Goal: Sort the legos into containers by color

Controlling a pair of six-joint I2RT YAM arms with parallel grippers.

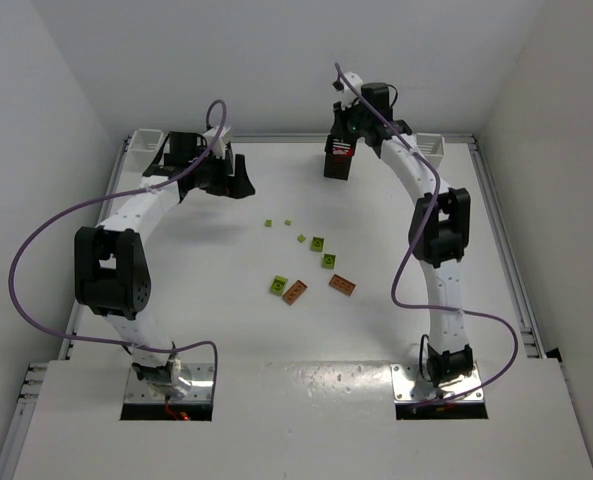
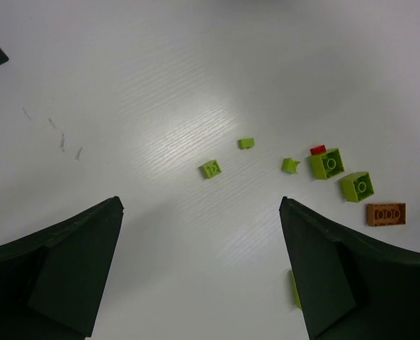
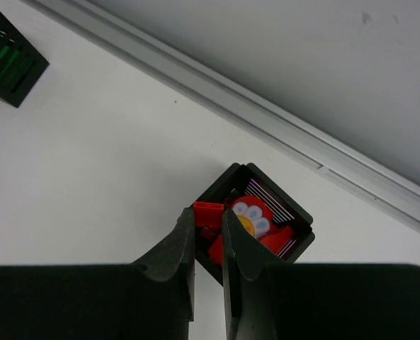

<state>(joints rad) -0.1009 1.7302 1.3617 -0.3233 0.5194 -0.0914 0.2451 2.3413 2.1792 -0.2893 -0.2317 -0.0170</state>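
Nearest to me on the bench, an orange-brown brick lies just beside a yellow-green brick, with a second orange-brown brick to the right. Smaller yellow-green bricks are scattered just beyond. Farther out on the left, my left gripper hangs wide open, holding nothing. At the far edge, my right gripper is pinched narrow over a black bin of red bricks. One red piece sits at its tips, but I cannot tell whether it is gripped.

From high behind both arms, the top view takes in the whole tabletop. The left wrist view faces down on legos ahead of the left claw, which the top view also shows. The right wrist view sits close over a black bin just beyond the right claw.
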